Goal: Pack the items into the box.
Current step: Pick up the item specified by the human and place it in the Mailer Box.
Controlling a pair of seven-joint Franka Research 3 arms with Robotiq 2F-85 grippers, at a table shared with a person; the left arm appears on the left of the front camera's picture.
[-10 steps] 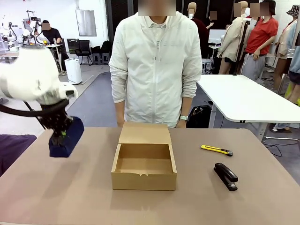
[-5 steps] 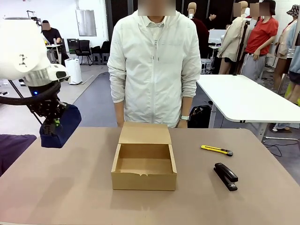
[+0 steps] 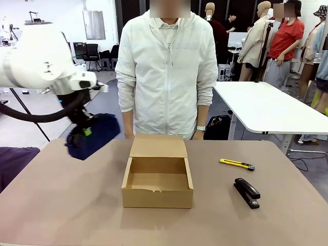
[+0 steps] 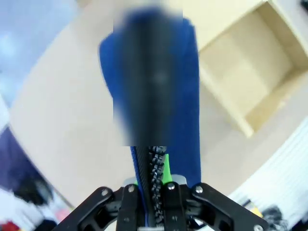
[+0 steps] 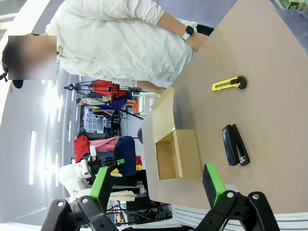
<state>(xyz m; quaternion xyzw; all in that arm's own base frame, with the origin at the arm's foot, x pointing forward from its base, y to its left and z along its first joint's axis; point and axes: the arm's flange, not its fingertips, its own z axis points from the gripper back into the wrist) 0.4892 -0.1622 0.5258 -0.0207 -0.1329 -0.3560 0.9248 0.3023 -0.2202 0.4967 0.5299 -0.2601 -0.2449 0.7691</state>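
Pouch [image 3: 97, 136] held above the table [image 3: 66, 205], left of the open box [image 3: 157, 196]

Clamped tight between the fingers of the left gripper [image 3: 86, 132], the navy blue pouch hangs clear of the tabletop, apart from the box. The box's flap stands up toward the person [image 3: 166, 66]. A black stapler [image 3: 247, 192] lies right of the box, near a yellow utility knife [image 3: 237, 164]. The right gripper [image 5: 158, 183] is spread wide, grasping nothing

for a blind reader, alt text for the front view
The left gripper holds a navy fabric pouch above the table, left of an open cardboard box; a black stapler and yellow utility knife lie right of it.
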